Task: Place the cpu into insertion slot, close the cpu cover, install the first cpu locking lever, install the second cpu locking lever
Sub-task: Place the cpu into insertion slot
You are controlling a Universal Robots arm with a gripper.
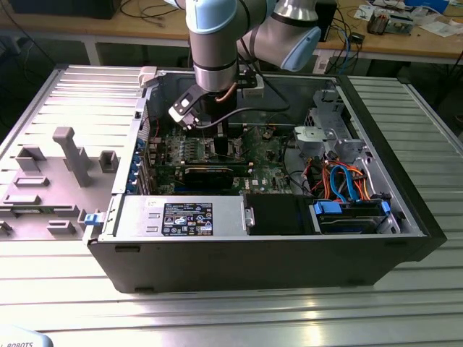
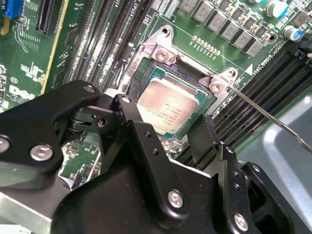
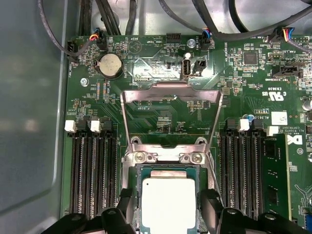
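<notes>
The cpu (image 3: 169, 207) sits in the insertion slot (image 3: 165, 152), memory slots (image 3: 92, 170) flanking; tool (image 3: 168, 195) spread astride it, gripping nothing.

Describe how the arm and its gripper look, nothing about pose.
The arm is a round silver-grey tube with pale blue joint caps. A copper-coloured cable loops at its wrist, beside a small white-and-black module. The gripper is matte black, built of flat angular link plates joined with round silver screw heads.

In the first wrist view, one side of the cpu (image 3: 168, 200) is cut off by the picture edge.
</notes>
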